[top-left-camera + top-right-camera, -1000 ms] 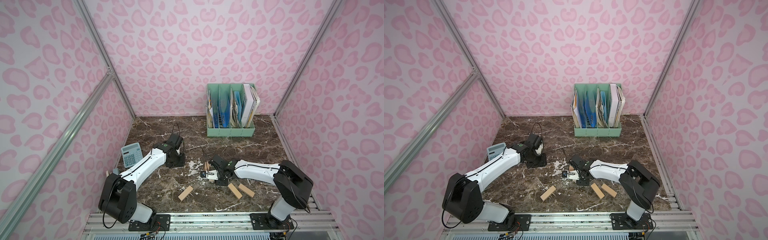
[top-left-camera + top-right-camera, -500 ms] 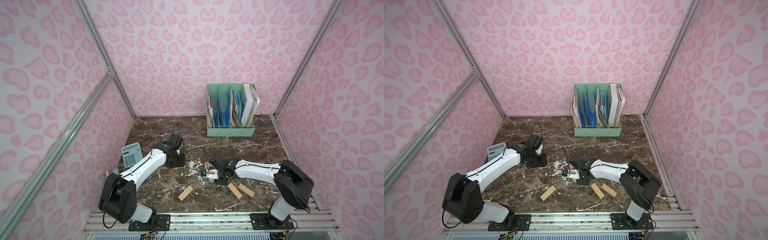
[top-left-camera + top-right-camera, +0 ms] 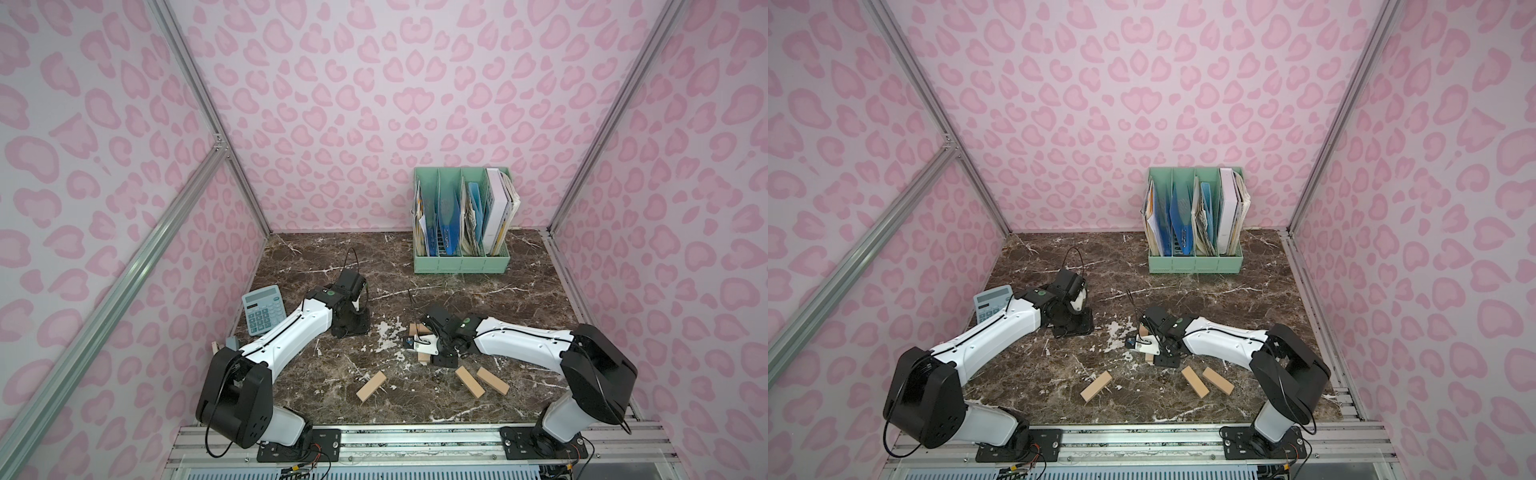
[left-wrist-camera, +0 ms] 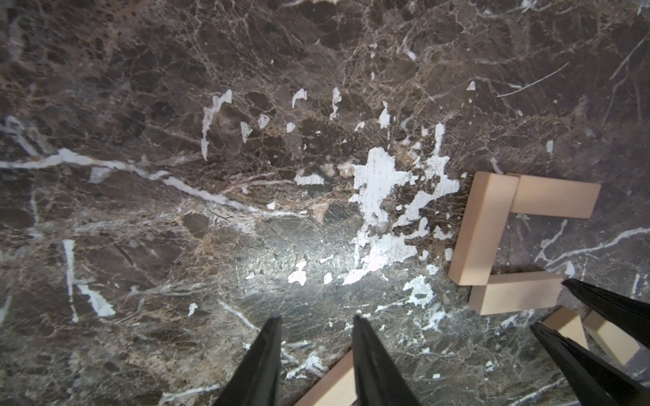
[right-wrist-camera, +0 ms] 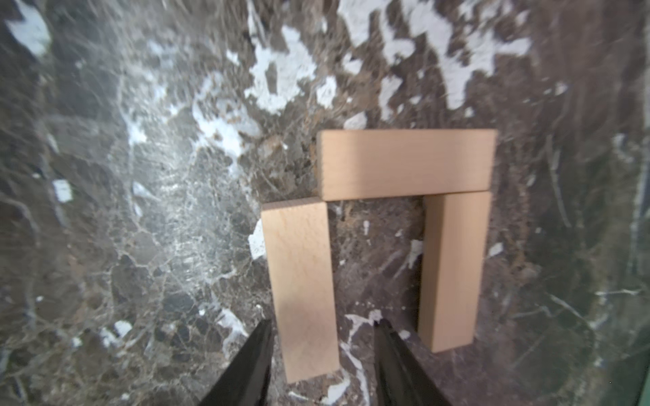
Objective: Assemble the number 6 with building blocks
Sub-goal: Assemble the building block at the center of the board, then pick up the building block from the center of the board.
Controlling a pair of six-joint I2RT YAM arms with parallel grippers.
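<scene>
- The brown marble tabletop carries everything; a green file organiser stands at its far edge.
- The left arm reaches toward the middle from the near left corner, and the right arm reaches in from the near right.
- A blue-grey calculator lies by the left wall, just beside the left arm.
- The left gripper sits low over bare marble, its fingers a little apart and pinching nothing.
- The right gripper is low at the table's centre. Its fingers are spread around the near end of one plank: one is just beside the plank's side, the other stands clear.
- The number 6 is only partly laid, at mid-table under the right gripper. Three building blocks form a three-sided bracket: a cross plank, the straddled plank and a parallel plank, each meeting the cross plank at a corner.
- A lone plank lies angled near the front edge, between the arms.
- Two more planks lie side by side, near the right arm.
</scene>
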